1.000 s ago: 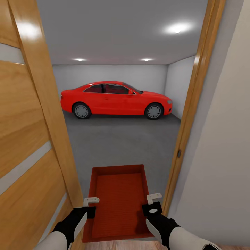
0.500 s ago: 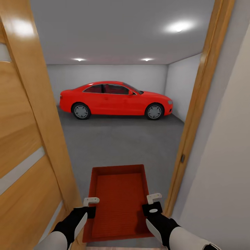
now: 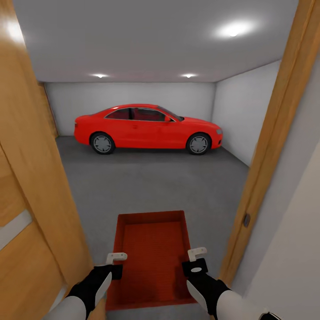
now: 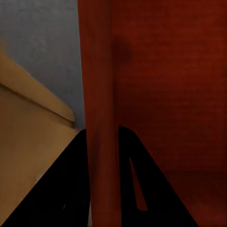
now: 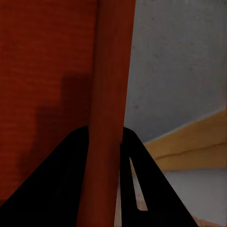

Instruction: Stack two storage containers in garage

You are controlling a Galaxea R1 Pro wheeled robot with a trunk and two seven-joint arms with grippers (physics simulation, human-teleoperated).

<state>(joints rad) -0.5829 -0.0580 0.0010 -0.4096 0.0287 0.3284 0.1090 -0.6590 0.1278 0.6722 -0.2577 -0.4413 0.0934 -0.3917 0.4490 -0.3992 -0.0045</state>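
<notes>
I hold one orange-red storage container (image 3: 152, 258) low in front of me, in the doorway to the garage. My left gripper (image 3: 116, 258) is shut on its left wall (image 4: 97, 113), and my right gripper (image 3: 197, 256) is shut on its right wall (image 5: 111, 109). The bin is lidless and holds nothing. Ahead lies the garage's dark grey concrete floor (image 3: 151, 182) with a red coupe car (image 3: 146, 128) parked across the back. The other container is out of view.
An open wooden door (image 3: 31, 213) stands close on my left, and the wooden door frame (image 3: 266, 169) with a cream wall (image 3: 293, 253) is close on my right. White-grey walls (image 3: 235, 115) bound the garage.
The whole view has advanced through the doorway: door and frame slide outward, more garage floor and walls show. Both grippers keep the same hold on the container.
</notes>
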